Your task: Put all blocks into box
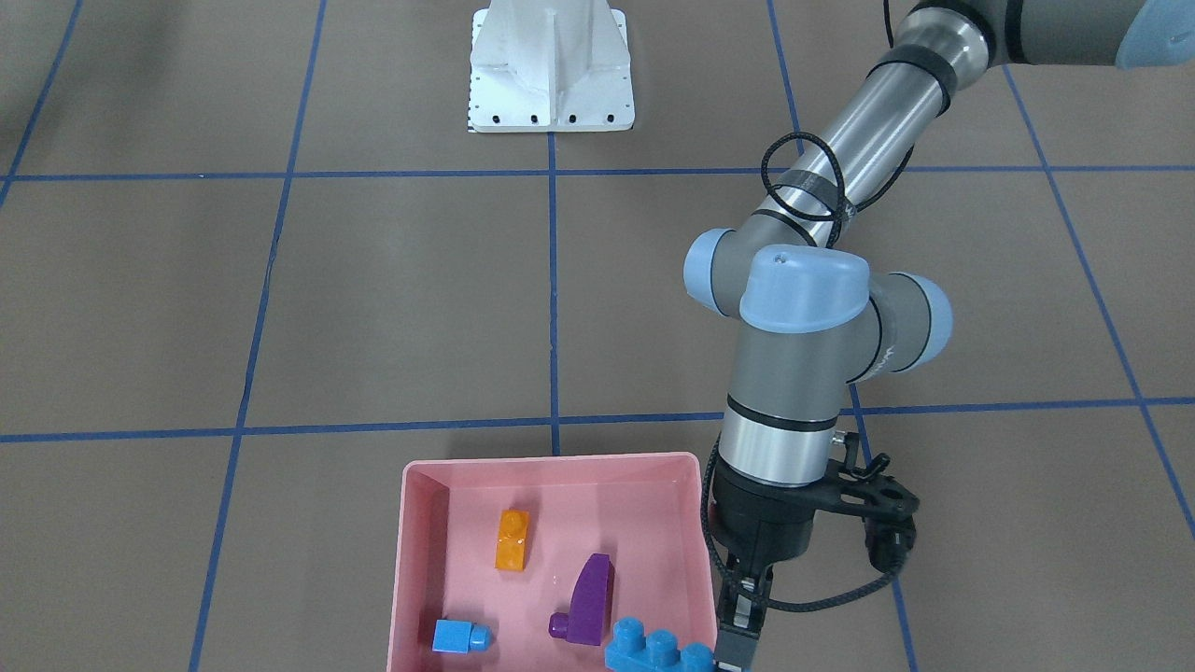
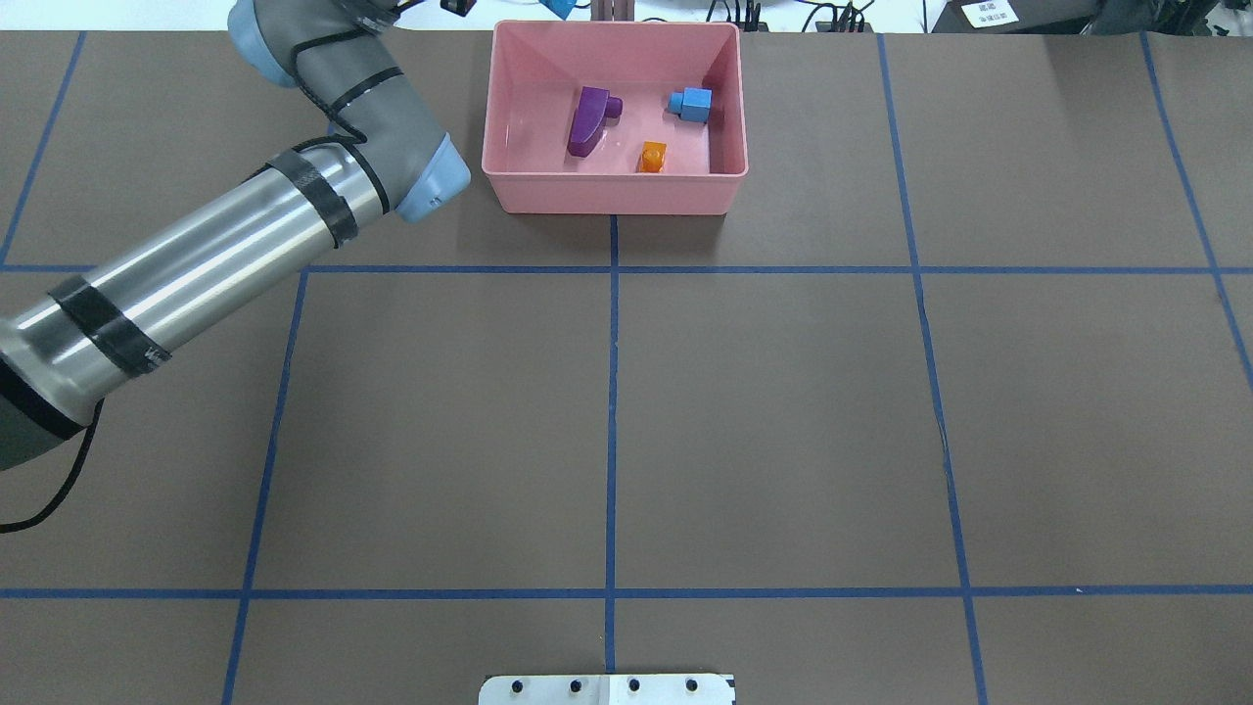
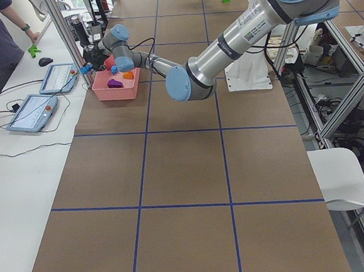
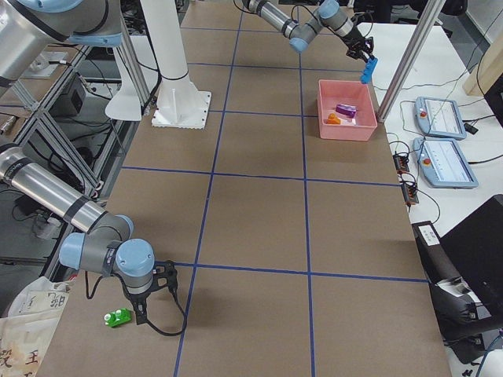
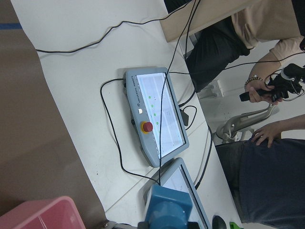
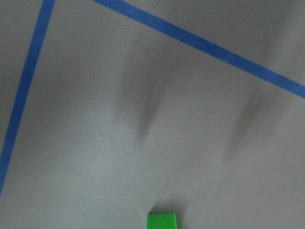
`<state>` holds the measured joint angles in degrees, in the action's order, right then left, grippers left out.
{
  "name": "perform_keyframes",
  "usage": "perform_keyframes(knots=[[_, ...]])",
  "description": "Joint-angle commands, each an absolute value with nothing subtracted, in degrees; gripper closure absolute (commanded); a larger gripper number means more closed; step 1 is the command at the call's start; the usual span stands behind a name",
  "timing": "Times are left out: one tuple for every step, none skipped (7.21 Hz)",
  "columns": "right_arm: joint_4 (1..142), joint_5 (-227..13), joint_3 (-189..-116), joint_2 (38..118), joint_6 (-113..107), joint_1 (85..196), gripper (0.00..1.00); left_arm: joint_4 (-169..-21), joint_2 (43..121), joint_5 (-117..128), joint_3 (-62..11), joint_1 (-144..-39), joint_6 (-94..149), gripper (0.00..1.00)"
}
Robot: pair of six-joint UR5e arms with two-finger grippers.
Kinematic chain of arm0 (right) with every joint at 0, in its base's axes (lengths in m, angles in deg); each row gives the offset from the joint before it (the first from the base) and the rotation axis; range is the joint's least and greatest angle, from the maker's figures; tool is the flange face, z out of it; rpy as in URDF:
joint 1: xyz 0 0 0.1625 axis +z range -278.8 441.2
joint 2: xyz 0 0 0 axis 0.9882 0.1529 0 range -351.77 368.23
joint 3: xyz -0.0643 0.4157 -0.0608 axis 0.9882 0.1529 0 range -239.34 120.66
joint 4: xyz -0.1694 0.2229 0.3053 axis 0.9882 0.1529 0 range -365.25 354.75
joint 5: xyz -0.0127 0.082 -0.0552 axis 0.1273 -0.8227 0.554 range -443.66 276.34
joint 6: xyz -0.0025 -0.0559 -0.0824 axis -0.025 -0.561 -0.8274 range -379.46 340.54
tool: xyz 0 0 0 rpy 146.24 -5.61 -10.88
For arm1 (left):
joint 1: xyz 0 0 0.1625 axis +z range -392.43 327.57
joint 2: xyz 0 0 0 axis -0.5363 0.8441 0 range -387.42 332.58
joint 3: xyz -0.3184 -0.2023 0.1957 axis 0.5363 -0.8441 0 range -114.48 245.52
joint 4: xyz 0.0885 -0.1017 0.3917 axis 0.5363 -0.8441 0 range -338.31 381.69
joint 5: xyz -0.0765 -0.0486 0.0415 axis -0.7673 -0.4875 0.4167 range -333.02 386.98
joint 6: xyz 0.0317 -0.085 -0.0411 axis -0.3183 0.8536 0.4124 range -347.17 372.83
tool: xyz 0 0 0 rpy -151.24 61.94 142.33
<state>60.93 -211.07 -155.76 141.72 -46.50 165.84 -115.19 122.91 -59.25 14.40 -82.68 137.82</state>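
Exterior front-facing view crops the left gripper point(image 1: 736, 649) at its 6 o'clock edge, so the fingers point(image 1: 744, 611) show only in part. They are clamped on one end of the long blue four-stud plastic brick point(image 1: 658, 649), whose lower half is also cut off. From the fingers the brick juts toward 9 o'clock in that view, across the near corner of the shallow square pink plastic box point(image 1: 415, 560). In the left wrist view the same brick fills the frame's 6 o'clock edge, with a corner of the box at 8 o'clock. In the overhead view the left arm leaves the frame at 12 o'clock before its gripper shows.

Three bricks lie apart on the box floor. The purple sloped plastic brick point(image 1: 588, 590) is nearest the held one. The orange sloped plastic brick point(image 1: 512, 539) lies at its 10 o'clock and the small blue plastic cube point(image 1: 460, 637) at its 8 o'clock.

The right gripper point(image 4: 141, 316) shows only small in the exterior right view, low over the brown tabletop point(image 1: 373, 308); I cannot tell whether its fingers are apart or together. The green two-stud plastic brick point(image 4: 118, 317) lies on the tabletop just beside it at 9 o'clock, far from the box. The right wrist view catches only the brick's green edge at 6 o'clock.
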Motion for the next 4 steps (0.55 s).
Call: perform_keyframes(knots=[[59.3, -211.1, -153.6, 141.7, -46.6, 165.8, 0.0, -115.0, 123.5, -58.3, 15.7, -79.0, 137.7, 1.0], [59.3, -211.0, -153.6, 141.8, -46.6, 165.8, 0.0, -114.9, 123.8, -58.2, 16.7, -78.3, 137.6, 1.0], [59.3, -211.1, -153.5, 142.0, -46.7, 165.8, 0.0, -114.8, 123.8, -58.0, 18.2, -78.2, 137.2, 0.36], [58.3, -210.7, -152.7, 142.0, -47.0, 165.8, 0.0, -114.7, 123.8, -57.9, 18.2, -77.8, 134.8, 0.0]])
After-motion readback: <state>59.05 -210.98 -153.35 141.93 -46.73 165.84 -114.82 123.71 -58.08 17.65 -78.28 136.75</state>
